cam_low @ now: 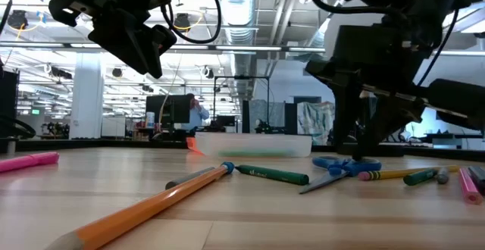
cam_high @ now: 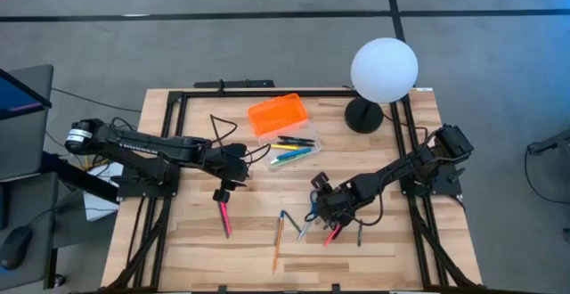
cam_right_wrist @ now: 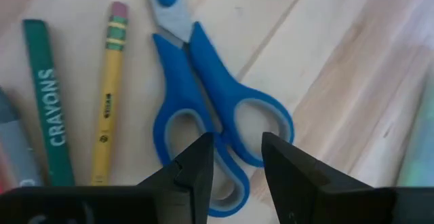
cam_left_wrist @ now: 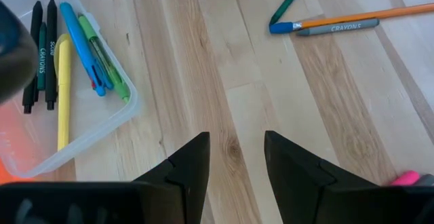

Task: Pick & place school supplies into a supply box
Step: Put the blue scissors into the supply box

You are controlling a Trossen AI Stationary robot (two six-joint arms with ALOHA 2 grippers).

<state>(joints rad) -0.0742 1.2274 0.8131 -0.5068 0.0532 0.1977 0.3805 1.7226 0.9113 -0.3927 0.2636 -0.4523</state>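
Wooden tabletop (cam_high: pixel 187 240) is being worked. Right gripper (cam_right_wrist: pixel 236 157) is being held over the scissors (cam_right_wrist: pixel 203 108), jaws parted, nothing gripped, straddling the inner rim of one handle loop. Descent should be kept square so both fingers are seated around that rim. Supply box (cam_high: pixel 289 147) is lying at 11 o'clock from it. Left gripper (cam_left_wrist: pixel 236 159) is being held open, empty, at the box's 8 o'clock. "CRAYONS" is being read on the green crayon (cam_right_wrist: pixel 49 108).
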